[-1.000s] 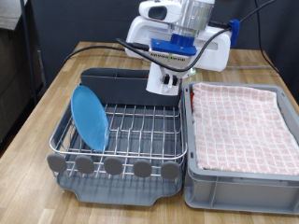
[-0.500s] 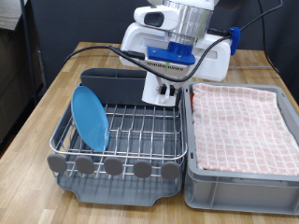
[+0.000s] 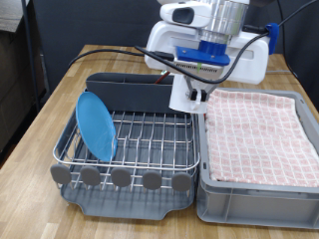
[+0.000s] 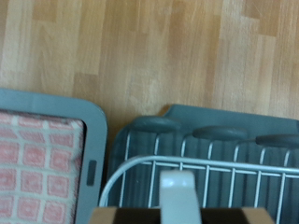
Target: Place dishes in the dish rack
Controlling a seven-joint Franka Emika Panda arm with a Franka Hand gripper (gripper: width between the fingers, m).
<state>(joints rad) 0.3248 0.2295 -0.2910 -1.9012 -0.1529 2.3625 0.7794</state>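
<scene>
Exterior view: the white two-finger gripper (image 3: pixel 193 97) hangs at about one o'clock over the silver wire dish rack on its dark grey tray (image 3: pixel 130 159), above the seam with the grey bin lined with red-and-white checked cloth (image 3: pixel 257 124); its fingers are closed on a white mug. The round light-blue plate (image 3: pixel 96 125) stands on edge at nine o'clock, propped by the wires; the spoon is unseen

We take this for a lab bench, not a kitchen: a light wooden table (image 3: pixel 60 110) carries the cabled white robot arm (image 3: pixel 214 45), sinkless.
</scene>
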